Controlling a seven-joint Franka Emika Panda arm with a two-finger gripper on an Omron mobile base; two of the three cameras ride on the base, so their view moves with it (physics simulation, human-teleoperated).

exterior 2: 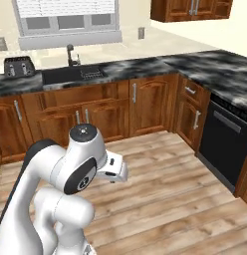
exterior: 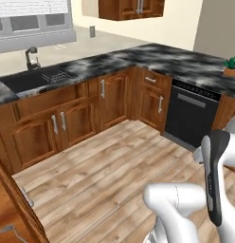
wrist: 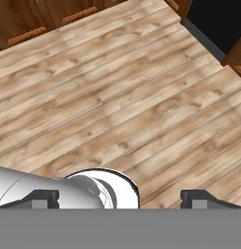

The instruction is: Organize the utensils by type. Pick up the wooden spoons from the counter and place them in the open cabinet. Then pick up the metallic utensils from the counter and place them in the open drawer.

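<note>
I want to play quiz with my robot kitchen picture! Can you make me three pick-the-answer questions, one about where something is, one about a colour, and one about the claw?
1. Where is the sink?
A. In the counter under the window
B. Beside the dishwasher
C. On the floor

2. What colour is the dishwasher front?
A. White
B. Black
C. Red

3. How is the claw?
A. Shut on a spoon
B. Shut on nothing
C. Open and holding nothing

Answers:
1. A, because the sink sits in the counter right below the window.
2. B, because the dishwasher has a black front between the brown cabinets.
3. C, because in the hand view the claw has its two tips far apart, with the wooden floor and the robot's own white base beyond them.
</note>
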